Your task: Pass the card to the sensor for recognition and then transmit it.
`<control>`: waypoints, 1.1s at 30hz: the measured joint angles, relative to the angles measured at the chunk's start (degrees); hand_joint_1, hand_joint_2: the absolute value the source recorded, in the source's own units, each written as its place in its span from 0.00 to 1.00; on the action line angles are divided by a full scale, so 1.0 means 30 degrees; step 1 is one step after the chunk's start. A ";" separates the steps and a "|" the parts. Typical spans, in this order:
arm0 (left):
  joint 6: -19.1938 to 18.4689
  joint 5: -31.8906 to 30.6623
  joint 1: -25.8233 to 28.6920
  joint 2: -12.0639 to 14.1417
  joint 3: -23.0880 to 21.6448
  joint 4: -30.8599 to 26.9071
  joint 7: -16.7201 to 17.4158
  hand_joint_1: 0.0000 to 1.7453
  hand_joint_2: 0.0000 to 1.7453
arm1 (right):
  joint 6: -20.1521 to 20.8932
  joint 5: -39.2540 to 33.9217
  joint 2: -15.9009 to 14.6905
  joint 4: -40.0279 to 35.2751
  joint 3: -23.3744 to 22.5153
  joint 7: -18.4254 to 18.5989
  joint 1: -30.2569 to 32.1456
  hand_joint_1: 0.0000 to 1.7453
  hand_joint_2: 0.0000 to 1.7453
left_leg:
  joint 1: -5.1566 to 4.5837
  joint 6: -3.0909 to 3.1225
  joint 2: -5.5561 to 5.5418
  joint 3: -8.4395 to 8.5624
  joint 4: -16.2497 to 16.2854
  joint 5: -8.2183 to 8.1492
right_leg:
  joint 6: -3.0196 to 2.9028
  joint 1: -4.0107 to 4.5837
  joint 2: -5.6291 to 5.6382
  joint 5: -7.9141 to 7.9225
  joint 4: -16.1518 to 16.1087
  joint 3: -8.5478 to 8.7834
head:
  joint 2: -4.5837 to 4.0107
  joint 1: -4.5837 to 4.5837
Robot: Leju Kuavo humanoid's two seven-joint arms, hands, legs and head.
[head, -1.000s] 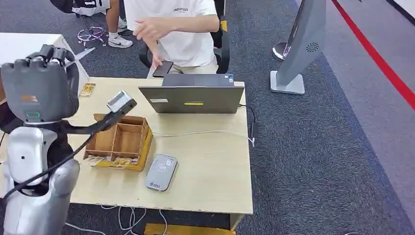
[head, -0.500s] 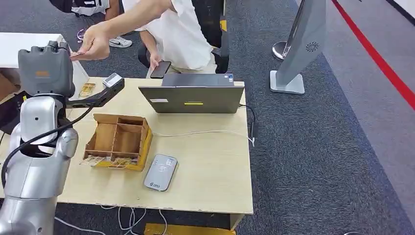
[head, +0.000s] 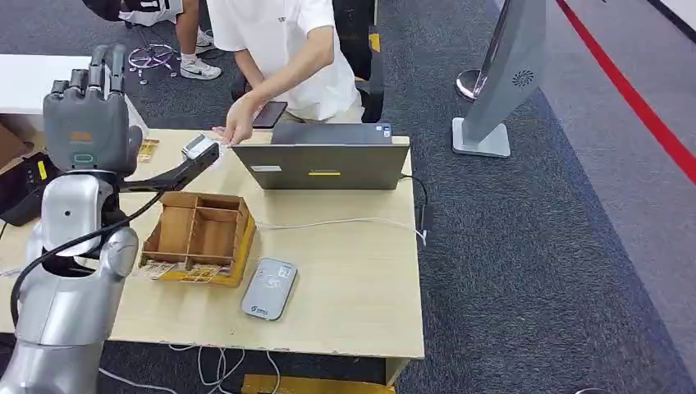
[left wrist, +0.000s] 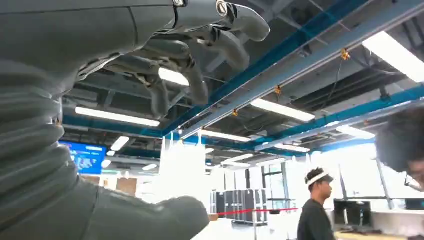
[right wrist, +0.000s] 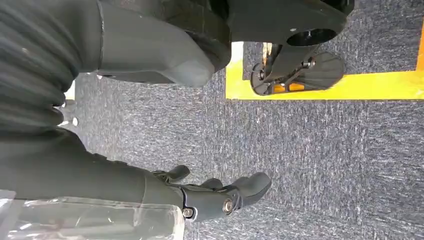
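Head view: raised left robot hand (head: 86,123) spread, empty; person's hand (head: 232,129) beside it; handover apparently done, grey card sensor (head: 269,288) idle on bench (head: 361,271); right robot hand (right wrist: 215,192) hangs loosely open.

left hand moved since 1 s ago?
Yes. The left hand now sits higher and further from the cardboard organizer, fingers extended upward, holding nothing. The organizer has stayed put on the table.

silver arm (head: 70,271), grey hand (head: 82,131), black cable (head: 98,230)
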 joint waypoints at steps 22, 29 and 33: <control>0.3809 0.0626 1.4105 0.2179 0.0539 -0.6495 -0.1646 0.00 1.00 | 0.0000 -0.0437 0.0335 0.0670 -0.0532 -0.1180 0.0455 0.00 1.00 | 0.0002 -0.0013 0.0004 0.0004 -0.0015 -0.0077 | 0.0015 -0.0001 -0.0020 -0.0087 -0.0008 -0.0001 | 0.0000 0.0007; 0.2848 0.0648 1.4298 0.1974 0.0597 -0.3384 -0.0925 0.00 1.00 | 0.0000 -0.0379 0.0445 0.0882 -0.0371 -0.1312 0.0459 0.00 1.00 | 0.0001 -0.0012 0.0000 0.0008 -0.0013 -0.0075 | -0.0001 -0.0002 -0.0020 -0.0072 -0.0008 -0.0006 | 0.0000 0.0007; 0.2760 0.0545 1.3688 0.1624 0.0597 -0.1788 -0.0772 0.00 1.00 | 0.0000 -0.0313 0.0496 0.0991 -0.0247 -0.1253 0.0453 0.00 1.00 | 0.0001 -0.0012 -0.0006 0.0008 -0.0013 -0.0074 | -0.0002 -0.0001 -0.0026 -0.0072 -0.0008 0.0002 | 0.0000 0.0007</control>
